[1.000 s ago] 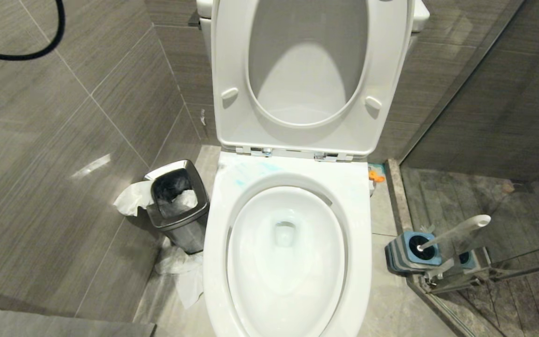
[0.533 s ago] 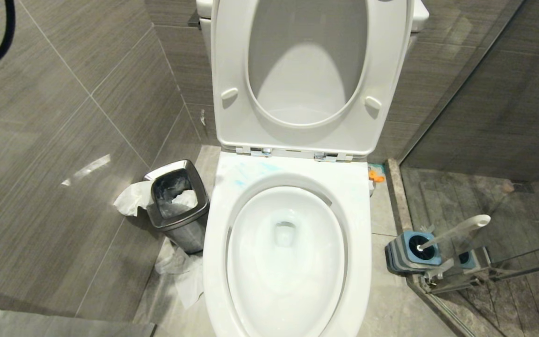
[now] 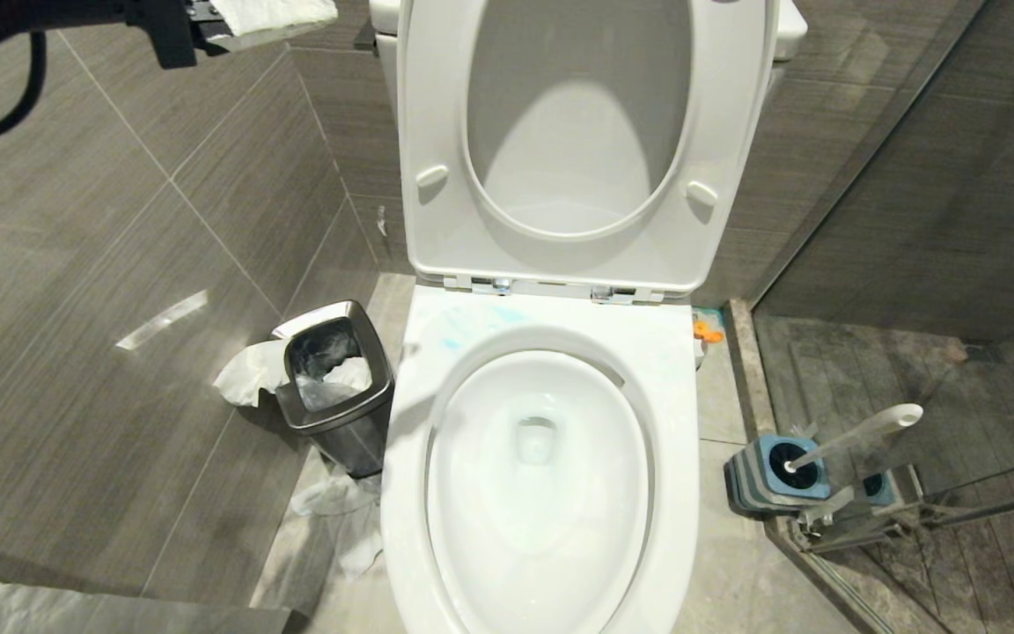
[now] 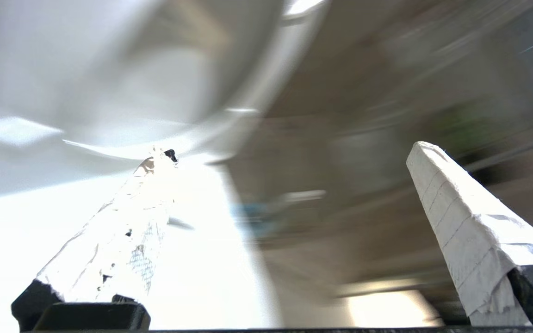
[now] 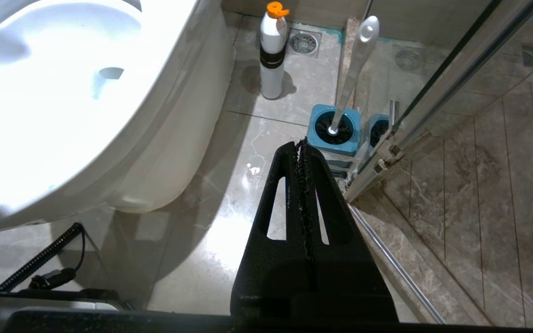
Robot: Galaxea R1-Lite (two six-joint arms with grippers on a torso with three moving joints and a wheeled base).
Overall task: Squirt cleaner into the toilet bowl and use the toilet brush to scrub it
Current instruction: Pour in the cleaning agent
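The toilet bowl [image 3: 410, 458] stands with seat and lid raised. Turquoise cleaner [image 3: 452, 340] is smeared on the rim's back left, and the water is faintly blue. The toilet brush [image 3: 863, 430] leans in its blue holder [image 3: 767, 480] on the floor to the right. My left gripper [image 4: 290, 150] is high at the upper left by the wall, one paper-wrapped finger [image 3: 271, 16] showing; it is open and holds nothing. My right gripper [image 5: 300, 145] hangs shut and empty above the floor, between the toilet bowl [image 5: 169, 106] and the toilet brush [image 5: 358, 55].
A steel waste bin [image 3: 335, 379] with tissue stands left of the toilet, and more tissue [image 3: 340, 519] lies on the floor. A white bottle with an orange cap [image 5: 272, 55] stands behind the brush holder [image 5: 333, 132]. A glass shower door [image 5: 433, 92] closes the right side.
My left arm has swung into the head view at the top left, and its black cable has shifted with it. The toilet, brush and bin have stayed put.
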